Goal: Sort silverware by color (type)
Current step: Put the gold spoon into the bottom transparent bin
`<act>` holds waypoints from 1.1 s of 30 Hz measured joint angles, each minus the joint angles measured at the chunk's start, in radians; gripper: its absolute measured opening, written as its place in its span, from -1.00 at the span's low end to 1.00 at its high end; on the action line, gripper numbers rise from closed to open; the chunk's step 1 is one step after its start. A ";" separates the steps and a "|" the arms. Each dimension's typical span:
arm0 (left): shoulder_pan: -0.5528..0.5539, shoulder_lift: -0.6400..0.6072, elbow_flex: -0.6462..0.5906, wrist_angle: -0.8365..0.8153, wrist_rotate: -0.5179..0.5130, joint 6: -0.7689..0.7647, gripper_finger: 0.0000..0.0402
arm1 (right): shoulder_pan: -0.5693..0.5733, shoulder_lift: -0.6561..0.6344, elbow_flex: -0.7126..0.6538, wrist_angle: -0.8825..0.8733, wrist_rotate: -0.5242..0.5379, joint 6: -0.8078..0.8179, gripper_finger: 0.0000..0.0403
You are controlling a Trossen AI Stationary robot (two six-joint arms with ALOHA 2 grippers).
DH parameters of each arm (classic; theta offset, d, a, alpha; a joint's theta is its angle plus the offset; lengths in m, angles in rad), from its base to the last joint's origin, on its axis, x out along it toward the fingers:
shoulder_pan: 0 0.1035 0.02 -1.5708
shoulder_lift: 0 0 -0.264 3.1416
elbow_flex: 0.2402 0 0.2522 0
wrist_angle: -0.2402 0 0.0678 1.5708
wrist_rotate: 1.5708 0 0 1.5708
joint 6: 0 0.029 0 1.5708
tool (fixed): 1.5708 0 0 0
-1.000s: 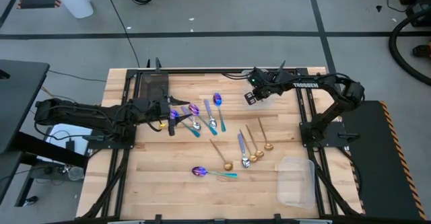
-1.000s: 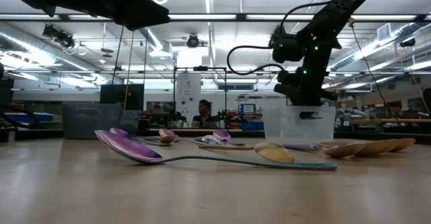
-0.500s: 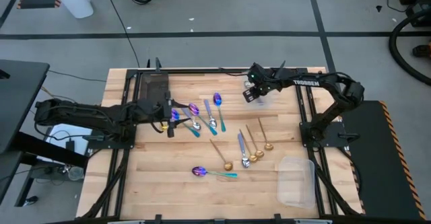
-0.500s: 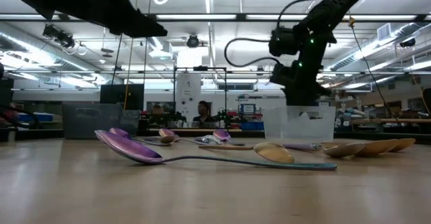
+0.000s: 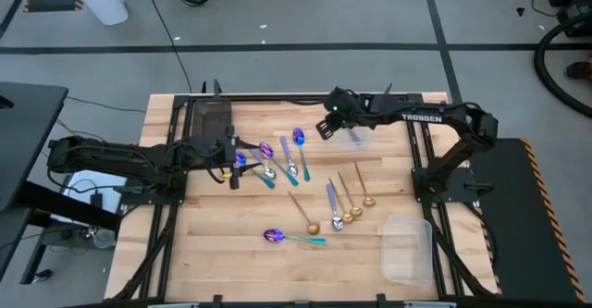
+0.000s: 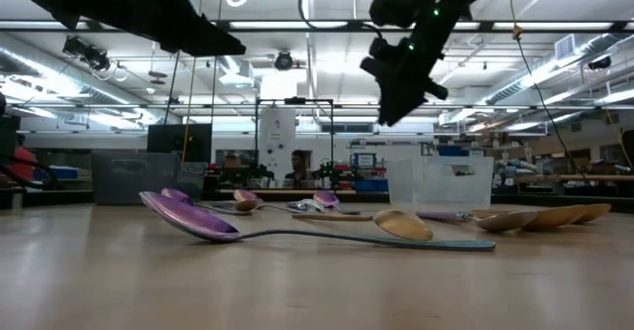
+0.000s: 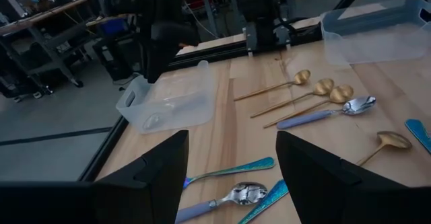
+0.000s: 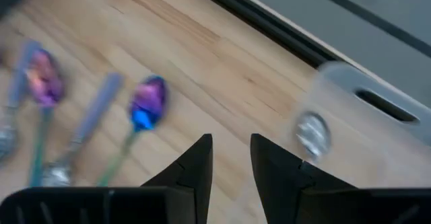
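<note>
The right gripper [image 5: 324, 127] hangs above the tabletop [image 5: 370, 252], jaws a little apart and holding nothing. Just ahead of it lies a purple-bowled spoon [image 5: 299, 139]; behind it sits a clear bin [image 5: 354, 134]. Both wrist views show a silver spoon bowl [image 8: 311, 134] inside that bin.

The left gripper [image 5: 233, 166] is high over the tabletop with jaws half open and empty; a cluster of about five spoons [image 5: 274, 165], teal- and lavender-handled, lies just ahead of it.

Well beyond the cluster lie three gold spoons [image 5: 355, 203] with one lavender-handled spoon [image 5: 331, 203] beside them, a fourth gold spoon [image 5: 305, 215], and one teal-handled spoon [image 5: 294, 239] off by itself. A second bin [image 5: 407, 250] sits farther out.

The low view alone shows a person [image 6: 296, 164] in the room behind.
</note>
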 joint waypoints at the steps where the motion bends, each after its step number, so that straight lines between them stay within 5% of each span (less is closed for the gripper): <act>1: 0.000 0.000 0.000 0.000 0.000 -0.001 0.15 | 0.013 0.000 0.000 0.020 0.000 0.000 -0.45; 17: 0.000 0.000 0.000 -0.001 -0.026 -0.042 0.15 | 0.198 0.040 0.002 0.178 -0.041 0.039 -0.45; 33: 0.011 0.000 0.000 -0.009 -0.064 -0.045 0.15 | 0.385 0.052 0.000 -0.303 -0.160 0.316 -0.45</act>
